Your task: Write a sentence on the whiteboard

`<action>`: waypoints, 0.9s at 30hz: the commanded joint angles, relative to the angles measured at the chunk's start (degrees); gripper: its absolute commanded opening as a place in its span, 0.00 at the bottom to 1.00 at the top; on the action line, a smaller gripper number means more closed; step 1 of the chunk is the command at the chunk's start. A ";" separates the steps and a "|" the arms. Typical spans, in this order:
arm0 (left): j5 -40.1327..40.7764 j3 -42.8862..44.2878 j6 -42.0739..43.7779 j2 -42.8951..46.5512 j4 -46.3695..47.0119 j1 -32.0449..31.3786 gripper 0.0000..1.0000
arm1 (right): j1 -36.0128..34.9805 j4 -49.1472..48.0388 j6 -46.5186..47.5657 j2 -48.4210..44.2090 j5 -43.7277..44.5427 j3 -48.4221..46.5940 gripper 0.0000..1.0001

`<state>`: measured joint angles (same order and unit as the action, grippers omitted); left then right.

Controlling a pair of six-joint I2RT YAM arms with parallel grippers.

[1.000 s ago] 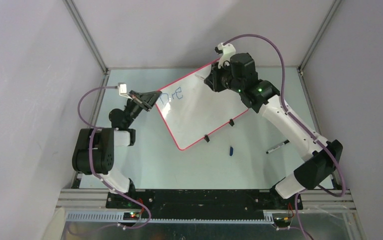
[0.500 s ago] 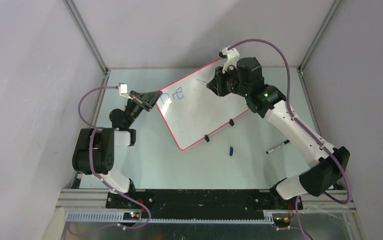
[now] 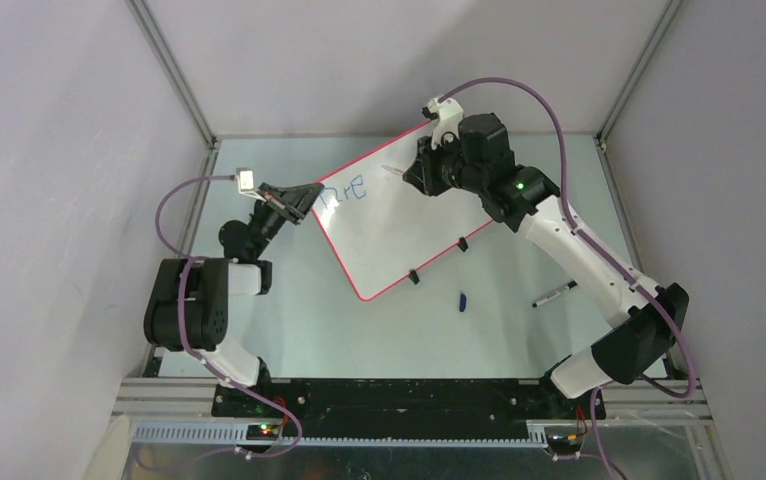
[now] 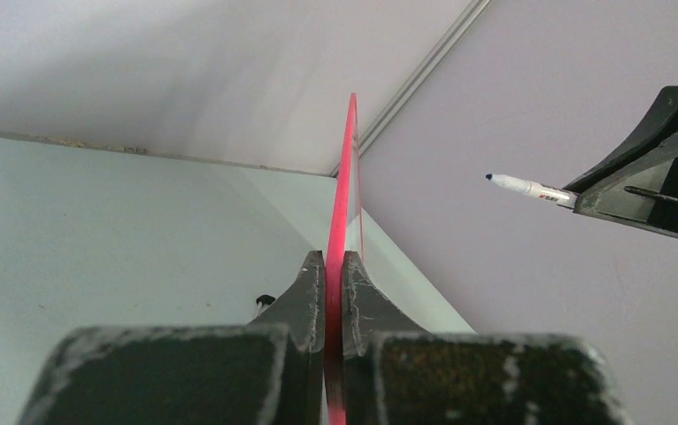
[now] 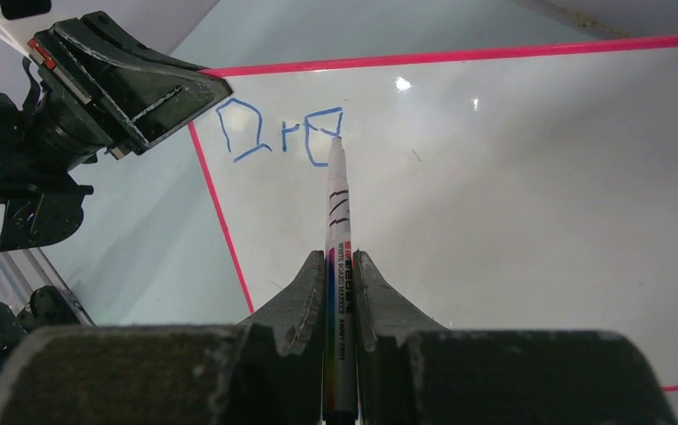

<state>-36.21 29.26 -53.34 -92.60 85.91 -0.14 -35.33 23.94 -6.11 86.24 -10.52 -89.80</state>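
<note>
At the whiteboard's (image 3: 399, 235) left corner, the left gripper (image 4: 334, 261) has its jaws pressed together on the thin red-pink rim, and the left wrist view shows the board edge-on between the two fingers. The whiteboard sits across the middle of the table (image 3: 289, 310), turned at an angle, with its two black clip feet (image 3: 413, 277) along its near edge. The sentence (image 5: 278, 133) so far is three blue letters, roughly "Dre", just inside that pinched corner. Right of the letters, a white marker (image 5: 337, 221) points its blue tip at the last letter; seen from the left wrist, the tip stands clear of the board's face. The right gripper (image 5: 342, 266) is clamped tight around the marker's barrel, above the board's white face. Beyond the board's near-right edge, a small blue cap (image 3: 463, 300) and a black marker (image 3: 556, 293) lie on the table.
</note>
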 commanded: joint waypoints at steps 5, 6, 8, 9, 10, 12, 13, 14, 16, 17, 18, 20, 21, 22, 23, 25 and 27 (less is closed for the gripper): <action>-3.13 -1.74 6.63 1.31 1.08 -1.08 0.02 | -1.79 -1.66 -0.12 -0.28 -1.37 -0.16 0.00; -3.47 -1.42 6.48 1.12 1.22 -1.09 0.02 | -1.95 -1.33 0.01 0.03 -1.81 -0.61 0.00; -3.70 -1.40 6.15 0.74 1.57 -1.09 0.02 | -3.40 0.27 0.97 1.40 -1.12 -1.83 0.00; -3.70 -1.48 6.26 0.88 1.61 -1.09 0.02 | -3.72 1.34 1.51 2.27 -0.78 -2.81 0.00; -3.59 -1.72 6.38 1.04 1.62 -1.09 0.02 | -4.40 1.92 1.65 2.71 -0.62 -3.26 0.00; -3.42 -1.85 6.56 1.30 1.52 -1.09 0.02 | -5.32 3.56 1.87 4.07 0.31 -4.66 0.00; -3.47 -1.84 6.51 1.24 1.58 -1.09 0.02 | -5.56 4.73 2.08 4.85 1.31 -5.56 0.00; -3.54 -1.88 6.50 1.26 1.62 -1.09 0.02 | -5.98 5.33 2.25 5.23 1.83 -5.95 0.00; -3.40 -1.98 6.56 1.28 1.63 -1.09 0.02 | -6.21 7.13 2.40 6.18 3.10 -7.20 0.00; -3.43 -2.00 6.58 1.30 1.67 -1.09 0.02 | -6.22 8.37 2.48 6.85 3.68 -8.24 0.00; -3.43 -1.96 6.58 1.35 1.64 -1.04 0.02 | -6.24 9.34 2.50 7.33 3.94 -8.66 0.00; -3.44 -1.93 6.65 1.36 1.63 -1.08 0.02 | -6.26 10.16 2.50 7.97 4.54 -9.48 0.00; -3.44 -1.99 6.66 1.37 1.63 -1.09 0.02 | -6.25 10.38 2.46 8.15 4.96 -9.90 0.00; -3.43 -2.00 6.71 1.34 1.63 -1.09 0.02 | -6.24 10.67 2.36 8.46 5.15 -10.02 0.00; -3.39 -2.01 6.74 1.31 1.63 -1.09 0.02 | -6.24 10.72 2.21 8.57 5.60 -10.13 0.00; -3.44 -1.97 6.69 1.23 1.63 -1.09 0.02 | -6.12 10.77 1.59 8.86 6.41 -10.32 0.00; -3.44 -1.93 6.67 1.20 1.63 -1.09 0.02 | -5.82 10.88 -0.49 9.40 8.63 -10.81 0.00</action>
<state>-35.79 28.60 -52.97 -92.03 86.02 -0.19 -41.50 34.15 -4.51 94.96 -5.80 -97.36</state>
